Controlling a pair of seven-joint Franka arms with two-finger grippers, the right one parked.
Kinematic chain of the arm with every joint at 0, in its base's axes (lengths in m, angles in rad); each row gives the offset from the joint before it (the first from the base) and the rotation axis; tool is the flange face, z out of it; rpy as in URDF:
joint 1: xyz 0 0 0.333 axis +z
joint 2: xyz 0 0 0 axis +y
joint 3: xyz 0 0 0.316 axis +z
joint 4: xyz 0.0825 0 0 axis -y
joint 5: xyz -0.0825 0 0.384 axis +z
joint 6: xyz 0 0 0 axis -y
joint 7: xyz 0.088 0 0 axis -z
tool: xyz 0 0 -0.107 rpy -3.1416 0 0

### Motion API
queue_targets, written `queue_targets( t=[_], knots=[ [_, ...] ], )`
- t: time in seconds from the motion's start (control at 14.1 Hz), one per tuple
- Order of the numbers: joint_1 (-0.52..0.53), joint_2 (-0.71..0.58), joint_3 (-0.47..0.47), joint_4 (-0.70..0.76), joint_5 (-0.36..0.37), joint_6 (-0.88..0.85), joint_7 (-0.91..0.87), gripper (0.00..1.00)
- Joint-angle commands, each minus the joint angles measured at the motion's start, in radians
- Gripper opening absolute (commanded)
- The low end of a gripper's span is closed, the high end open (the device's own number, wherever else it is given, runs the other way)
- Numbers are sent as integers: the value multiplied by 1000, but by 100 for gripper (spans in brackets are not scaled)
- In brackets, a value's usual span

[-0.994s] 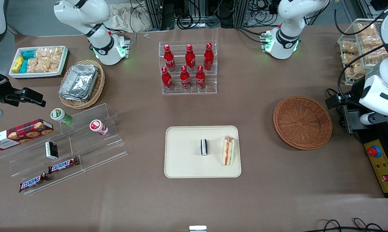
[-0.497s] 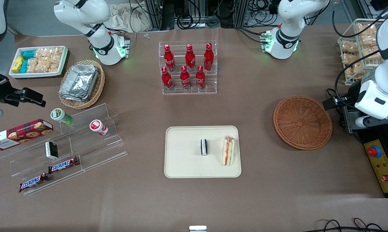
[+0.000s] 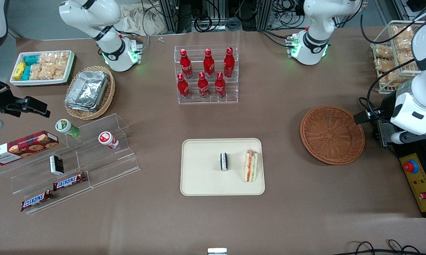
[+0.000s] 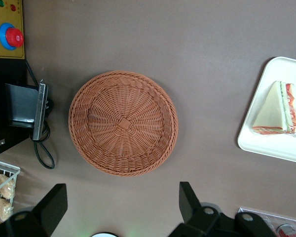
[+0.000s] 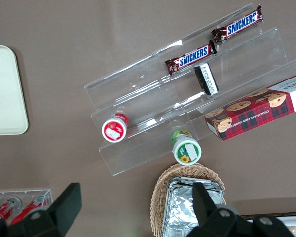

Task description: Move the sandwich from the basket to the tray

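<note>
The sandwich [image 3: 250, 166] [image 4: 277, 111], a pale wedge with orange-red and green layers, lies on the beige tray [image 3: 202, 177] [image 4: 266, 145], near the tray edge closest to the basket. The round reddish-brown wicker basket [image 3: 332, 134] [image 4: 123, 123] has nothing in it. My left gripper [image 3: 370, 118] [image 4: 121, 197] hangs high over the table beside the basket's rim, toward the working arm's end. It is open, its black fingers [image 4: 186, 196] spread wide with nothing between them.
A small black-and-white pack [image 3: 224, 162] stands mid-tray. A clear rack of red bottles [image 3: 206, 74] stands farther from the front camera. A yellow emergency-stop panel [image 3: 420, 180] and a black box [image 4: 24, 106] lie by the basket, with a wire rack of snack bags [image 3: 393, 53] nearby.
The left arm has drifted slightly beside the basket's rim. Sandwich, tray and basket stay where they were.
</note>
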Motion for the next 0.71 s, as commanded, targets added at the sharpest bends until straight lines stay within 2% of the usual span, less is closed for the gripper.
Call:
queue_targets(
  t=[0.0,0.21,0.43,0.64],
  knots=[
    [-12,-46,21,-54,-18,29,13,100],
    [-7,-65,23,-78,-19,65,27,100],
    [26,-50,41,-76,-24,62,198,100],
    [34,-39,39,-49,-27,62,220,100]
  ],
)
